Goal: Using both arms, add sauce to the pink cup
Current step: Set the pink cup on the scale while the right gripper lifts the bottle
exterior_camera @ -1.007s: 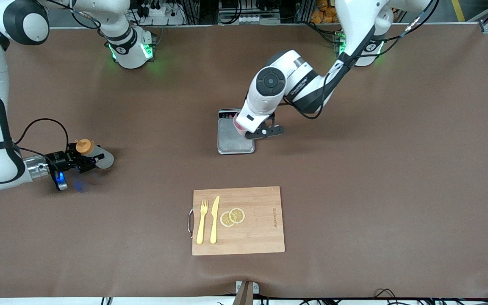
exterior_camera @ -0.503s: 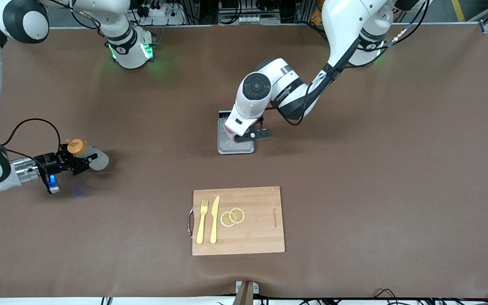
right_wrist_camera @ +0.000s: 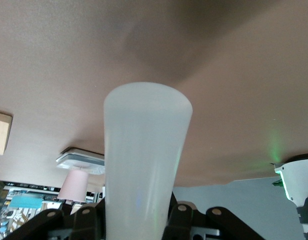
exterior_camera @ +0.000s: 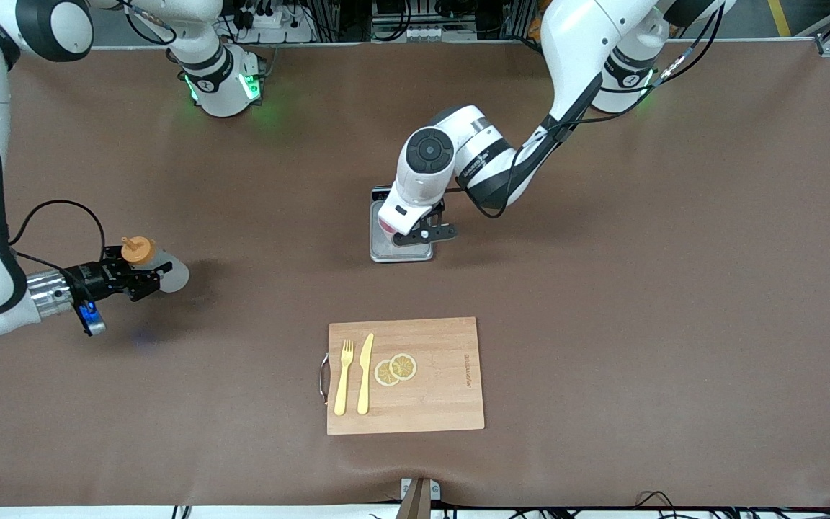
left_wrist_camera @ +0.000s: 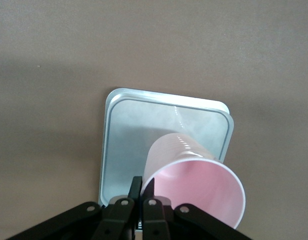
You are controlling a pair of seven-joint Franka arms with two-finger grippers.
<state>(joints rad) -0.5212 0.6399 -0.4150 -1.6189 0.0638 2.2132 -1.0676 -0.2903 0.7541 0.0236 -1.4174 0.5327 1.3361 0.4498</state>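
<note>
Scene: two Franka arms at a brown table (exterior_camera: 602,288), mid-job, sauce headed for a cup
Right gripper (exterior_camera: 143,276): mid-left of the front frame, fingers clamped on the sauce bottle (exterior_camera: 163,270); bottle is mostly upright, somewhat tilted, orange cap (exterior_camera: 136,250) up; it looks lifted off the table, tho the height is hard to judge
Right wrist view: bottle body (right_wrist_camera: 144,160) fills centre frame between the fingers; cap not seen here
Left gripper (left_wrist_camera: 139,210): bottom centre of its wrist view, fingers pinched together on the rim of the pink cup (left_wrist_camera: 194,185)
Pink cup: tilted, mouth toward the wrist cam, over the grey scale (left_wrist_camera: 124,145); in the front view it sits frame centre, mostly hidden under the left arm's wrist, only a pink sliver (exterior_camera: 385,227) showing; can't tell if its base touches the scale plate
Gap: bottle & cup well apart, bottle toward the right arm's end of the table
Risk 1: thin rim pinch, so the cup could twist or slip out once sauce weight lands in it
Risk 2: soft bottle squeezed hard may ooze early & drip on the table before reaching the cup
Risk 3: narrow cup mouth held at a tilt; a poorly aimed nozzle likely puts sauce on the scale instead
Risk 4: arms converging over the scale could clash at the wrists
Bystanders: cutting board (exterior_camera: 444,404) lower centre with fork (exterior_camera: 344,378), knife (exterior_camera: 365,373), lemon slices (exterior_camera: 395,369), clear of the action
</note>
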